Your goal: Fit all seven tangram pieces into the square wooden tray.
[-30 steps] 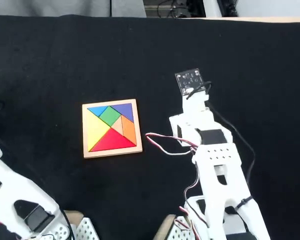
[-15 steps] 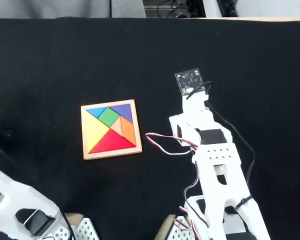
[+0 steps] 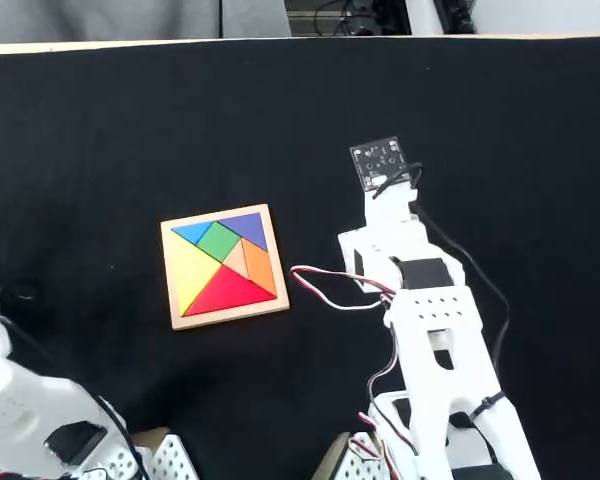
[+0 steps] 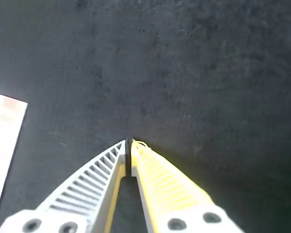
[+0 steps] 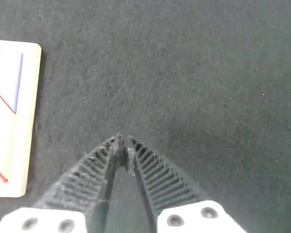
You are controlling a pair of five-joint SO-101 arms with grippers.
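Black-clothed table [image 3: 100,130], filled wooden tray [image 3: 233,312], left claw [image 4: 130,143] and right claw [image 5: 122,141] closed, empty.

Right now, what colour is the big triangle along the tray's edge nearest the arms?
The triangle is red, clearest in the high view.

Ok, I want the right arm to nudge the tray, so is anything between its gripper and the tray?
Nothing visible does: bare black cloth separates the right gripper from the wooden tray, whose edge lies off to one side of the shut fingers.
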